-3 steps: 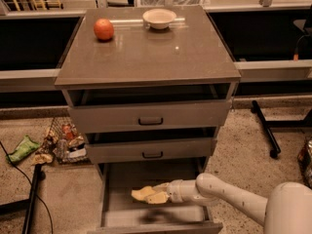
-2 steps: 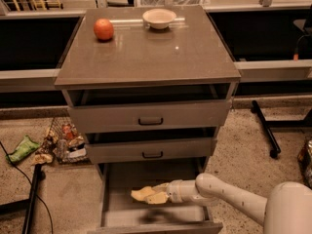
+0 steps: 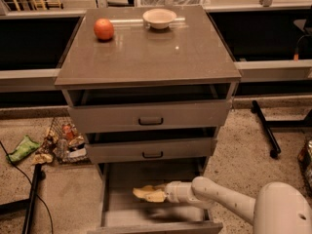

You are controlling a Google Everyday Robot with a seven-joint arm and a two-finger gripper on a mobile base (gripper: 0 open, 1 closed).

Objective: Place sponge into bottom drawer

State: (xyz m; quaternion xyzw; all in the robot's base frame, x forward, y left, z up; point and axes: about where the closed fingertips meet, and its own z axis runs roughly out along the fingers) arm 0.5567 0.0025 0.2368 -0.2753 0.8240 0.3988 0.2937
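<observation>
- Holding the sponge (image 3: 148, 194) at its right end, the gripper (image 3: 162, 195) sits in the lower middle of the frame, inside the opening of the bottom drawer (image 3: 122, 213).
- Fingers are closed on the sponge, and the foam hides little of them.
- The sponge sticks out from the gripper toward the left of the frame. Its long axis runs roughly left-right, across the drawer's width.
- A dark smear lies on the tray floor just below the sponge. It reads as a shadow, so the sponge probably hangs slightly above the floor rather than resting on it.
- The sponge is over the middle of the tray, apart from both side walls and behind the front lip.
- The arm (image 3: 219, 201) comes in from the lower right, its forearm nearly level, and passes under the front of the middle drawer (image 3: 151, 152).
- Judgement: the placement turns on the vertical gap only, so a short drop or a release here should land the sponge inside.
- The orange fruit (image 3: 104, 29) and the bowl (image 3: 159, 18) sit on the cabinet top (image 3: 146, 57) in the upper part of the frame, well clear of the work.
</observation>
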